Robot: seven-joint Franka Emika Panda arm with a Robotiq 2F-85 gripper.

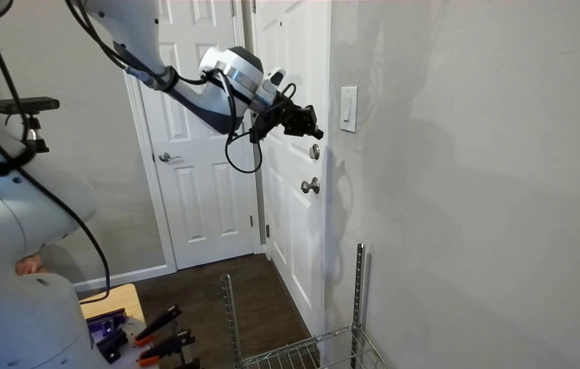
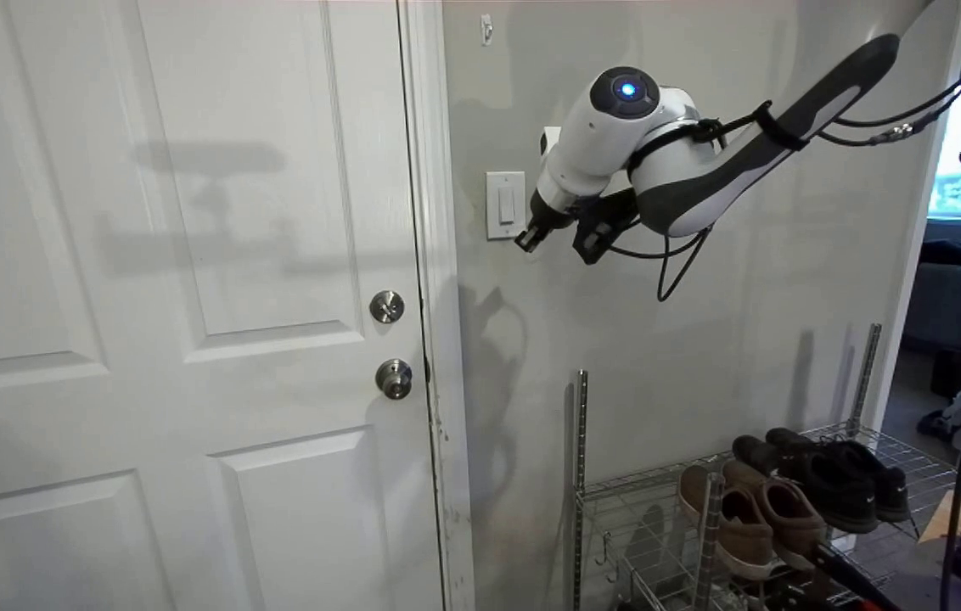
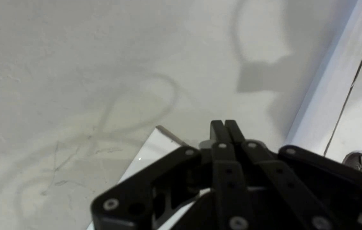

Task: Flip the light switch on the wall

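Observation:
The light switch is a white upright plate with a rocker on the off-white wall, right of the door frame. The light switch shows whole in an exterior view, and nearly whole in an exterior view. In the wrist view only a part of the light switch shows, left of and behind the fingers; its rocker is hidden. My gripper is shut and empty, its fingertips together. The gripper appears in front of the door in one exterior view, apart from the switch. The gripper overlaps the plate's lower right corner in the other.
The white door with a deadbolt and round knob is beside the switch. Below the arm stands a wire shelf with upright posts and shoes. Tools lie by the arm's base.

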